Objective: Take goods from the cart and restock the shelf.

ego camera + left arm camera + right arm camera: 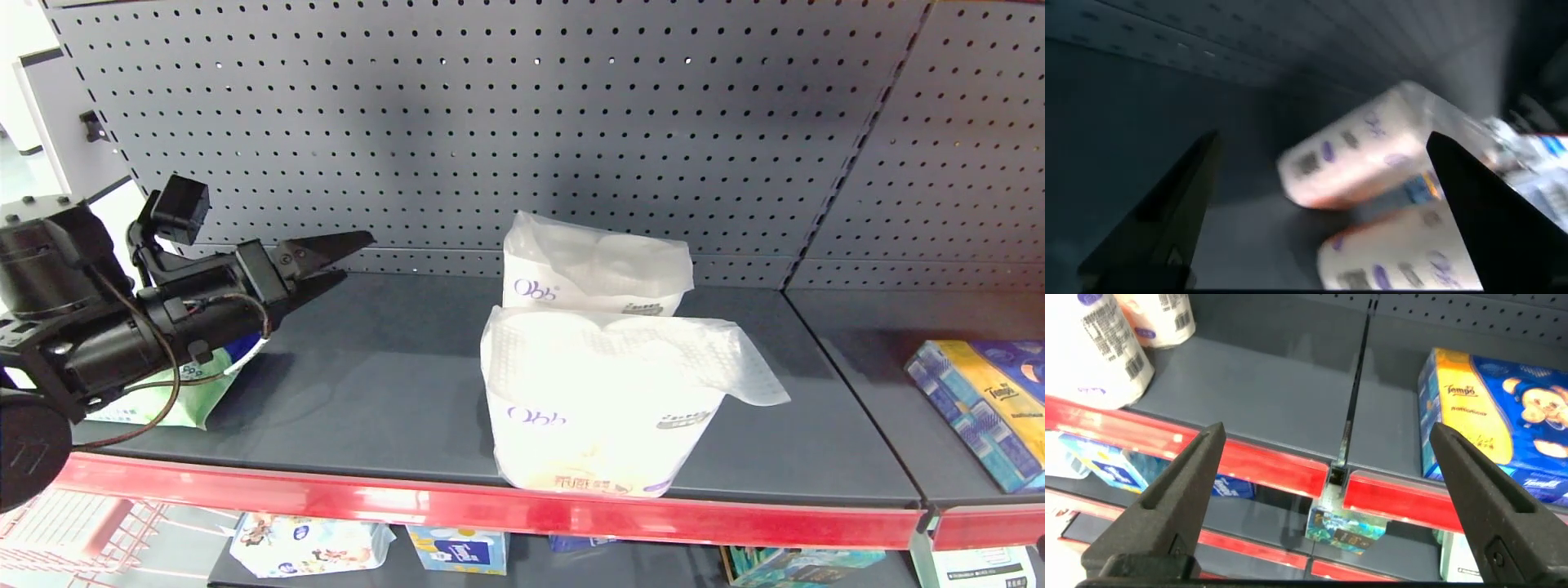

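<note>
A white paper-roll pack (600,400) stands at the red front lip (457,505) of the shelf (384,384), its film flap loose to the right. We see a second pack (592,265) just behind it. Bare shelf lies open on their left, where our left gripper (353,255) hovers spread and empty. Our right gripper (1327,431), also spread and empty, hangs out front near a blue-yellow tissue pack (1494,408). Pegboard (490,122) closes the back.
</note>
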You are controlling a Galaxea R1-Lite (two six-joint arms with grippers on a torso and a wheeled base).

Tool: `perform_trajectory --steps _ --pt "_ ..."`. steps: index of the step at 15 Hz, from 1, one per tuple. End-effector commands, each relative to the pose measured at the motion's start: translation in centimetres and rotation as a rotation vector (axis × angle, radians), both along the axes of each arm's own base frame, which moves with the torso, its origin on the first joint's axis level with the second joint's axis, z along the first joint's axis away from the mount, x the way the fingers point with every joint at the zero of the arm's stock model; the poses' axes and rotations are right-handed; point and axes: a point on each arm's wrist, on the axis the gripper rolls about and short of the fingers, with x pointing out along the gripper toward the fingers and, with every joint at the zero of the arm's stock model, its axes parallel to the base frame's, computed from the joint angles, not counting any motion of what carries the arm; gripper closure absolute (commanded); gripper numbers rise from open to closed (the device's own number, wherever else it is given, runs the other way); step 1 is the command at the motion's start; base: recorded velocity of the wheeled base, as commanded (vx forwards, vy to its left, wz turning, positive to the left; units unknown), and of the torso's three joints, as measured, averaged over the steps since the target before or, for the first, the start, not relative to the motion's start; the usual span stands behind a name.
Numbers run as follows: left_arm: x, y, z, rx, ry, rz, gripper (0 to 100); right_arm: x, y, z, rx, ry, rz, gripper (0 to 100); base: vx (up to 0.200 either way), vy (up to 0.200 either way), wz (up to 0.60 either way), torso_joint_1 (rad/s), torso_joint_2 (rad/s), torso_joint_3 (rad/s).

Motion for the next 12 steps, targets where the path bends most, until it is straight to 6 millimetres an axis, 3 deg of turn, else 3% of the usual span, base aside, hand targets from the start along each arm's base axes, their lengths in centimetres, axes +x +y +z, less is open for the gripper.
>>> perform_trajectory --steps 1,4,8,9,10,12 --pt "0.3 0.0 0.4 0.040 0.007 0.123 0 0.0 0.0 -0.3 -0.001 0.007 0.000 0 0.000 0.000 0.00 0.000 0.00 0.000" --pt "-2.8 -0.1 2.8 0.130 0.010 0.156 0 0.7 0.0 -0.7 -0.059 0.046 0.010 0 0.000 0.000 0.00 0.000 0.00 0.000" --pt "-7.4 -0.3 3.5 0.388 0.058 0.202 0 3.5 -0.2 0.6 -0.079 0.148 0.022 0 0.000 0.000 0.00 0.000 0.00 0.000" --pt "-9.5 -0.4 3.9 0.470 0.042 0.157 0 5.2 -0.2 1.3 -0.081 0.203 0.039 0 0.000 0.000 0.00 0.000 0.00 0.000" --pt "-10.2 -0.2 3.9 0.501 0.044 0.153 0 5.8 -0.1 1.6 -0.081 0.217 0.052 0 0.000 0.000 0.00 0.000 0.00 0.000" --pt "-13.1 0.8 3.9 0.693 0.108 0.203 0 8.9 0.6 2.1 -0.020 0.309 0.115 0 0.000 0.000 0.00 0.000 0.00 0.000"
